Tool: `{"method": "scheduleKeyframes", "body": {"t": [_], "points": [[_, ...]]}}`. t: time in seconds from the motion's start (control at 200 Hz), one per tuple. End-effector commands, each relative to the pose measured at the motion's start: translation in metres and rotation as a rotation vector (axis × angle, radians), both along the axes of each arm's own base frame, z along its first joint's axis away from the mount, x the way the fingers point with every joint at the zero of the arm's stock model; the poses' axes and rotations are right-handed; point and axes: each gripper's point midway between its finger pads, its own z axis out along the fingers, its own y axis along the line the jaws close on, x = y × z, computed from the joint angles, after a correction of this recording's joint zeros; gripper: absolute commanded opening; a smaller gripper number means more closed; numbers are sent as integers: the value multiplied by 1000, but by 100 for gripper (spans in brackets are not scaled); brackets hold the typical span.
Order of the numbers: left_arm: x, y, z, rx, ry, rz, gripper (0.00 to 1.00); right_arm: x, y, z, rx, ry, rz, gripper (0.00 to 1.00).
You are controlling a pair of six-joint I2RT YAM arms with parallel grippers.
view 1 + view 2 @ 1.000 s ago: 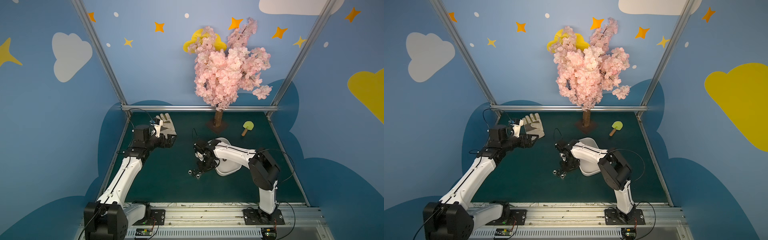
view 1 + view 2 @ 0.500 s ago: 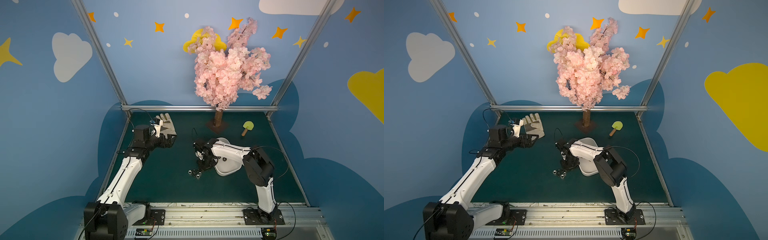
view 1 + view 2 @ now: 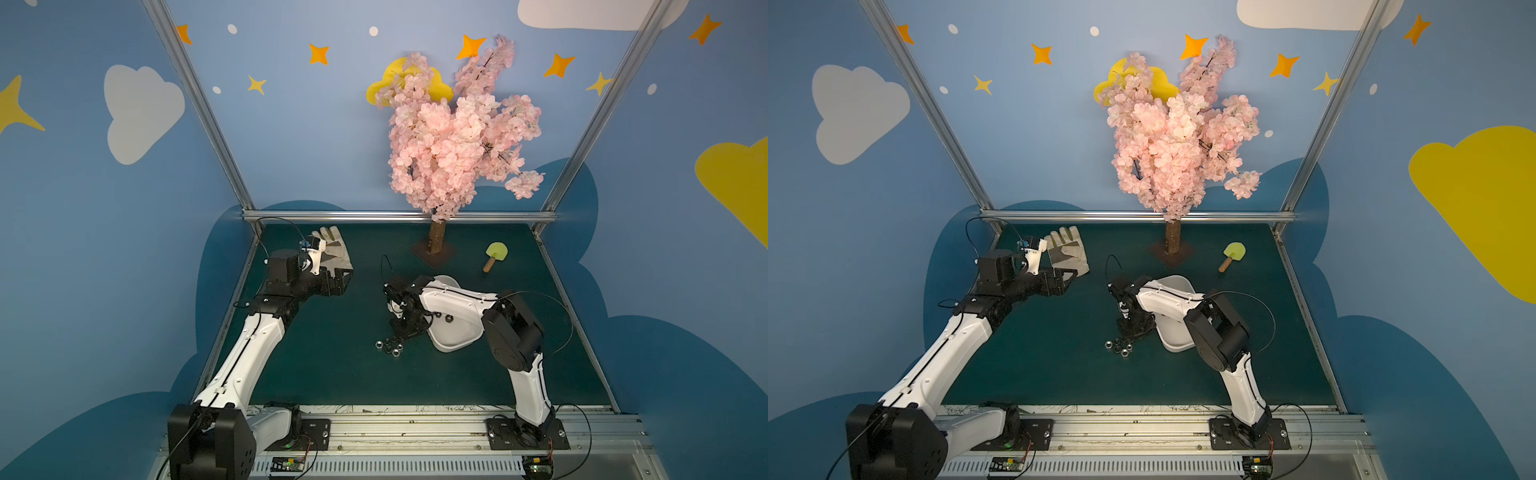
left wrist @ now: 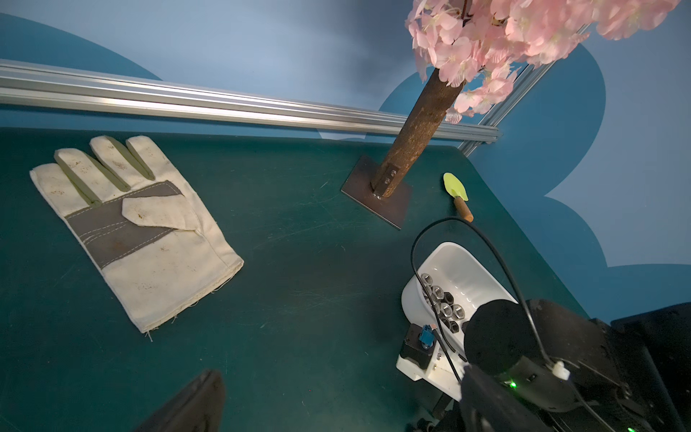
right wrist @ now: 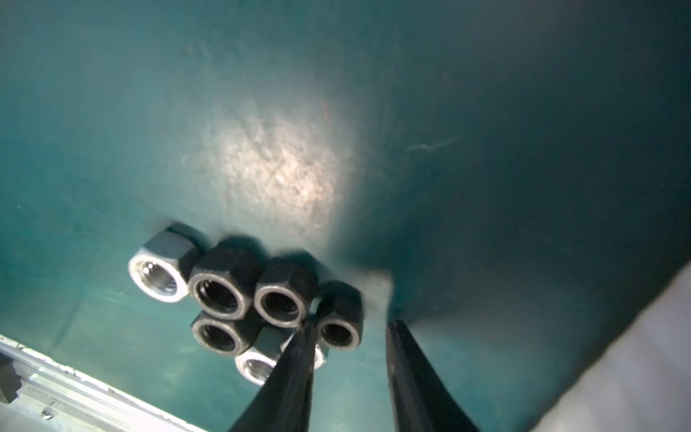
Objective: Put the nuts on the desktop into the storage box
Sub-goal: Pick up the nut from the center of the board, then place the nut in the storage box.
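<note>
- Although the right gripper point(image 5: 350, 325) is only a dark shape against the desktop point(image 3: 332, 374) in both top views, the right wrist view shows its two black fingers point(image 5: 291, 374) from close by, cut off at the picture's edge.
- Its jaws stand narrowly apart. One dark nut lies between them, against one finger, with a clear gap to the opposite finger, so it is not clamped.
- That nut belongs to a tight cluster of seven nuts point(image 5: 239, 295) lying flat on the desktop. One silver nut is partly hidden behind a finger.
- A blurred white shape at the edge of that view is the storage box.
- The storage box point(image 3: 452, 347) sits just beside the cluster. The right arm crosses over it and covers part of it in both top views. The left wrist view shows several nuts point(image 4: 443, 306) already inside.
- The left gripper point(image 3: 347, 281) hovers wide open and empty, well apart from the nuts, by the cuff of a beige work glove point(image 3: 334, 253). Its own wrist view catches both fingertips.
- At the back stand a pink blossom tree point(image 3: 457, 137) and a small yellow-green trowel point(image 3: 495, 254).
</note>
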Motion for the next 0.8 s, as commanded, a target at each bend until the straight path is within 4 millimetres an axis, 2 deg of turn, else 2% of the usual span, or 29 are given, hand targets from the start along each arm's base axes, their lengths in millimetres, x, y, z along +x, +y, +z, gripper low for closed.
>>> {"method": "scheduleKeyframes", "body": {"t": [0.0, 0.24, 0.371, 0.506, 0.606, 0.701, 0.796], "points": [[0, 1, 3, 7, -23, 2, 100, 1, 0, -8, -30, 2, 6, 37], [0, 0, 3, 4, -23, 0, 100, -3, -11, -18, -86, -7, 13, 34], [0, 0, 2, 3, -24, 0, 100, -2, -15, -18, -106, -27, 12, 21], [0, 0, 3, 2, -25, 0, 100, 1, -14, -11, -110, -55, 17, 15], [-1, 0, 3, 3, -27, 0, 100, 9, -11, 13, -72, -113, 11, 11], [-1, 0, 4, 4, -31, 2, 100, 22, -6, 56, 17, -191, -11, 11], [-1, 0, 4, 4, -31, 2, 100, 38, -18, 101, 90, -275, -64, 11]]}}
